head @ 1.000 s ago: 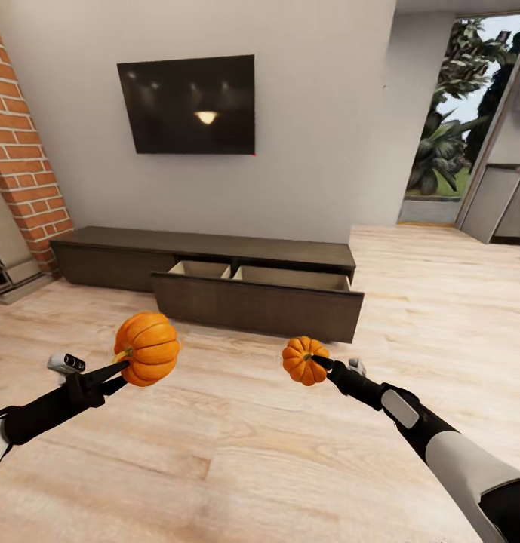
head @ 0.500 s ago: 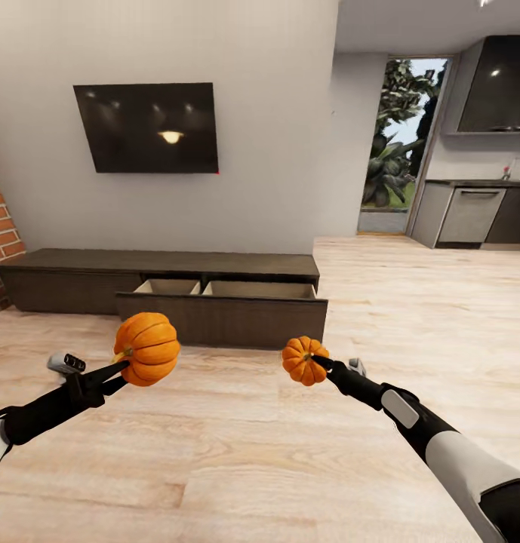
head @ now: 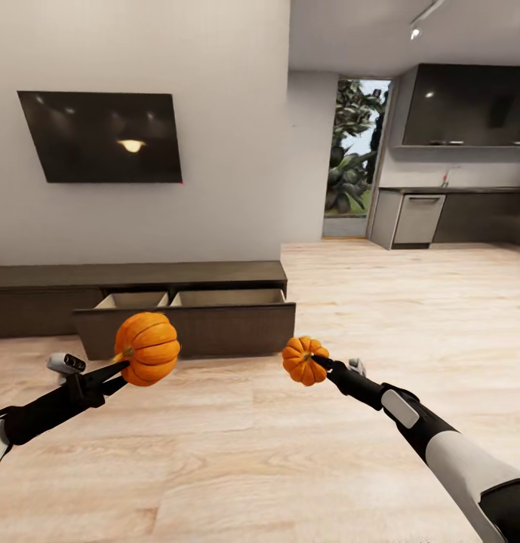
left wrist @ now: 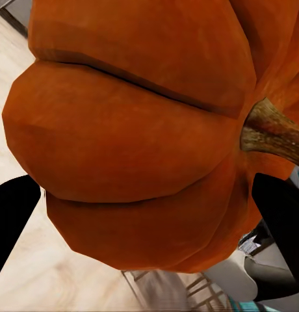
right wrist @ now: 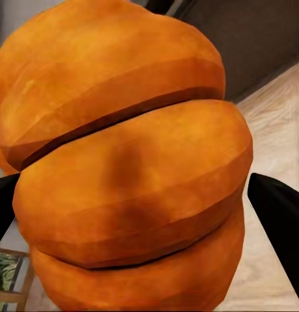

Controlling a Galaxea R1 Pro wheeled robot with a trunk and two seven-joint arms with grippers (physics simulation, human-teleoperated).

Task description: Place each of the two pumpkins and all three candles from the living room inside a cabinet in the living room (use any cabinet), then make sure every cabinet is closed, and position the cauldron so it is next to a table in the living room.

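On the left, the left gripper (head: 124, 367) is clamped on a pumpkin (head: 148, 348), its jaws pinching the fruit by its stem side above the wooden floor (head: 237, 452). Beyond it, on the far left, the cabinet (head: 139, 305) stands against the wall under a dark television (head: 101, 137), one wide drawer (head: 188, 324) pulled open. To the right, the right gripper (head: 320, 363) holds the smaller-looking pumpkin (head: 303, 360) between closed jaws. A kitchen counter (head: 456, 215) lies far right.

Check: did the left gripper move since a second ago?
No. The left gripper and its pumpkin sit where they were in the head view; only the cabinet and TV slid left: camera turned.
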